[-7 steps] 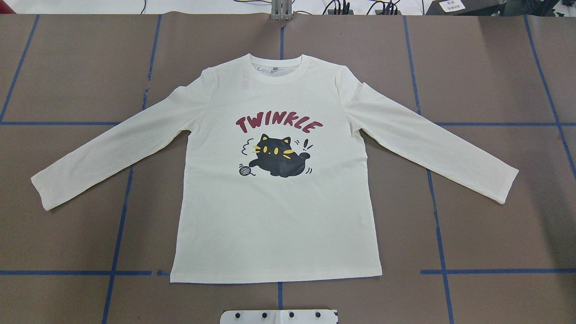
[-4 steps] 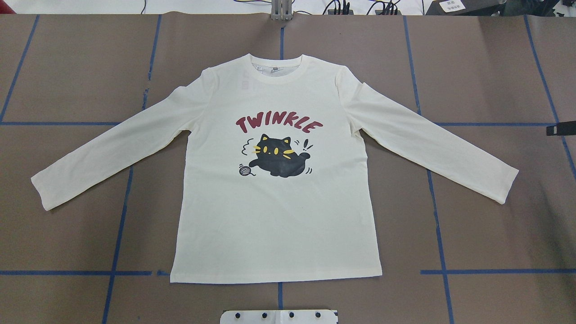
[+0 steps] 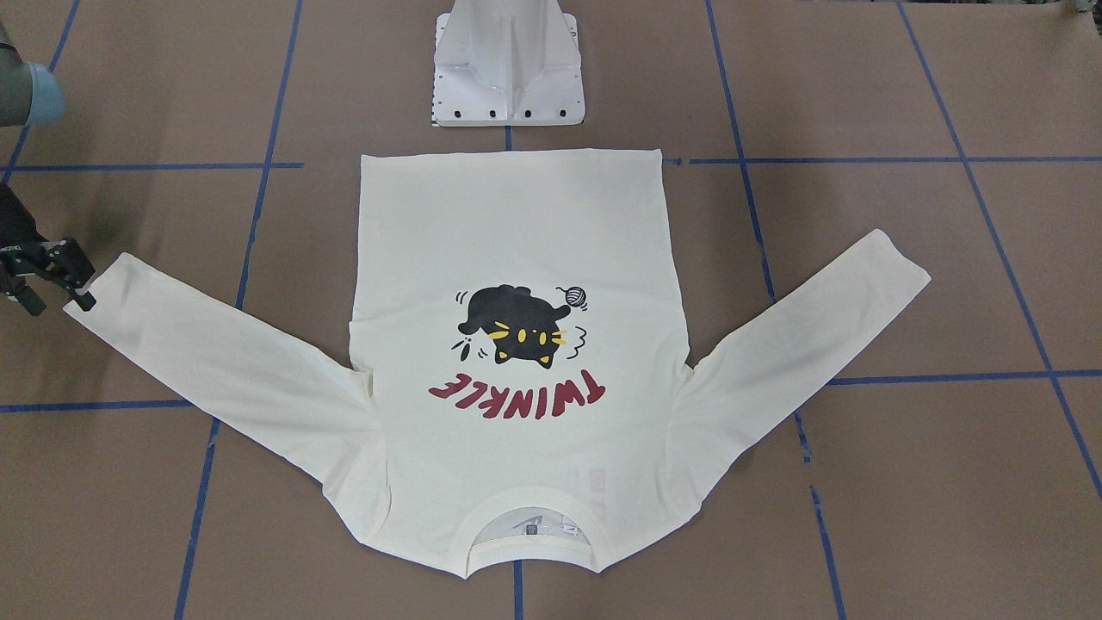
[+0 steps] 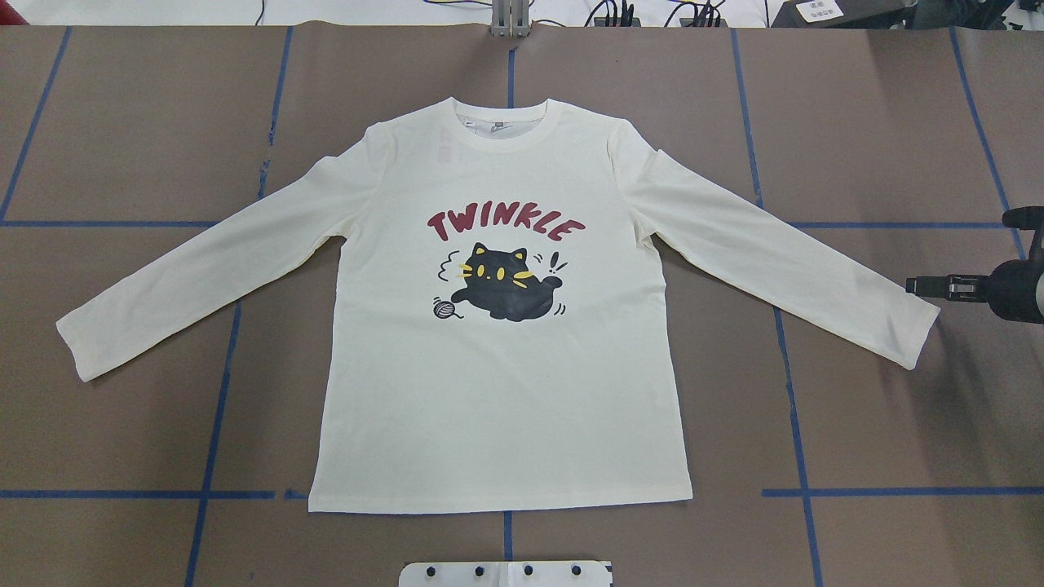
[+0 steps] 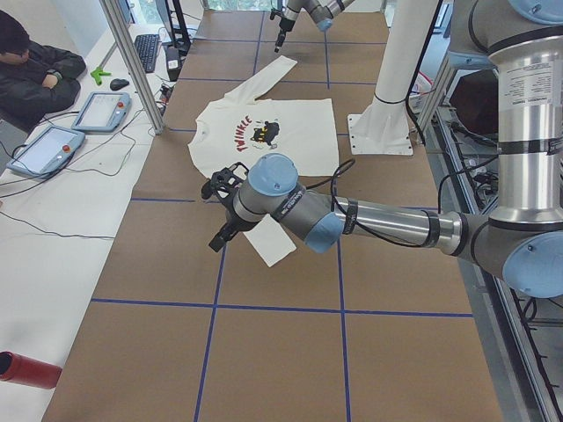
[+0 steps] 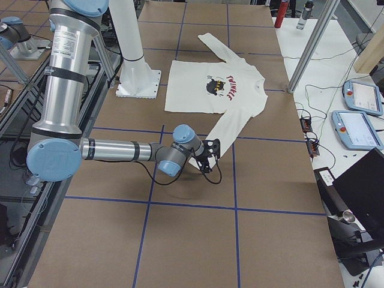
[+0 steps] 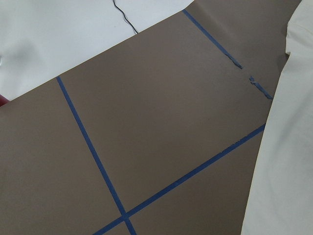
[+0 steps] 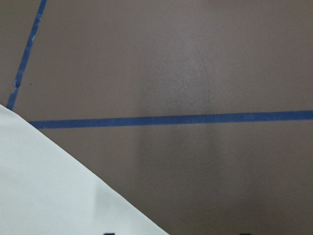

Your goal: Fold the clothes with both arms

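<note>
One cream long-sleeved shirt (image 4: 506, 408) is laid flat and print-up in the middle of the tabletop (image 4: 122, 122). Its collar (image 4: 510, 124) is turned away from the robot, its hem (image 4: 497, 501) is nearest the base, and both sleeves are spread out to the sides. No fold is yet made, so the task is judged to be at its very start, with the first grasp in preparation. The right arm (image 4: 1015, 293) is held low at the right cuff (image 4: 913, 334), and its jaws are seen parted with nothing between them; whether the cloth is touched cannot be told. The left arm (image 5: 387, 220) is held over the tabletop near the left cuff (image 4: 81, 346), apart from it, and the state of its jaws cannot be told, since they are shown in the side view only. For the next move, each cuff would probably need to be pinched at its edge, through both layers. The sleeves would then be carried evenly inward across the chest, so that the body is not dragged askew. No container is to be seen; the shirt is borne by the tabletop alone.
</note>
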{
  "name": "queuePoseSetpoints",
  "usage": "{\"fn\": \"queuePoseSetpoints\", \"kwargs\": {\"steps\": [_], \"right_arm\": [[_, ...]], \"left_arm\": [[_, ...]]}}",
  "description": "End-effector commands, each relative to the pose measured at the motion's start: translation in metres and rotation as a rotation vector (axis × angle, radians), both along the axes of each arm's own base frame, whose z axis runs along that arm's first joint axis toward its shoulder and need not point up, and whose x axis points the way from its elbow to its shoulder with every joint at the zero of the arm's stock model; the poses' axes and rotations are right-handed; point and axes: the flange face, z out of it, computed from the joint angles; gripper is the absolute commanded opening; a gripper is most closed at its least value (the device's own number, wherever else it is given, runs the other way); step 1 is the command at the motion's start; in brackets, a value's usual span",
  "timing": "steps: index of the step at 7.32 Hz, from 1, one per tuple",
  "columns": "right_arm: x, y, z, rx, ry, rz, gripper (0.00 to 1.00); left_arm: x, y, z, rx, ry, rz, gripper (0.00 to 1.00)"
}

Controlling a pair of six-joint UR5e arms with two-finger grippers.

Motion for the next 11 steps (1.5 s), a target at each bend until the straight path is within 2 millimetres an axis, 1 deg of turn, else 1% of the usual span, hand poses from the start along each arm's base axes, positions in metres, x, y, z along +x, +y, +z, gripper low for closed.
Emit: {"fn": "queuePoseSetpoints", "kwargs": {"steps": [1, 2, 5, 6, 7, 8, 9, 10, 11], "right_arm": [[-0.005, 0.005, 0.015, -0.012, 0.022, -0.015, 0.65], [-0.004, 0.005, 0.024, -0.022, 0.033, -0.015, 0.65], [-0.004, 0.007, 0.032, -0.033, 0.042, -0.018, 0.62], [-0.006, 0.007, 0.031, -0.033, 0.040, -0.022, 0.60], [-0.006, 0.007, 0.031, -0.035, 0.039, -0.022, 0.54], [-0.008, 0.006, 0.029, -0.035, 0.034, -0.021, 0.46], [-0.009, 0.006, 0.029, -0.035, 0.032, -0.022, 0.30], [-0.011, 0.005, 0.026, -0.032, 0.028, -0.021, 0.00], [-0.011, 0.004, 0.022, -0.027, 0.022, -0.022, 0.00]], "left_arm": [[0.000, -0.001, -0.003, 0.005, 0.000, 0.000, 1.00], [0.000, -0.002, -0.003, 0.007, 0.000, 0.000, 1.00], [0.001, -0.003, -0.004, 0.008, 0.000, 0.001, 1.00], [0.001, -0.004, -0.005, 0.011, 0.000, 0.002, 1.00], [0.001, -0.004, -0.005, 0.010, 0.000, 0.001, 1.00], [0.001, -0.004, -0.005, 0.010, 0.000, 0.001, 1.00], [0.000, -0.004, -0.005, 0.010, -0.001, -0.001, 1.00], [0.001, -0.004, -0.005, 0.010, -0.001, 0.000, 1.00], [0.000, -0.004, -0.005, 0.010, -0.001, -0.001, 1.00]]}}
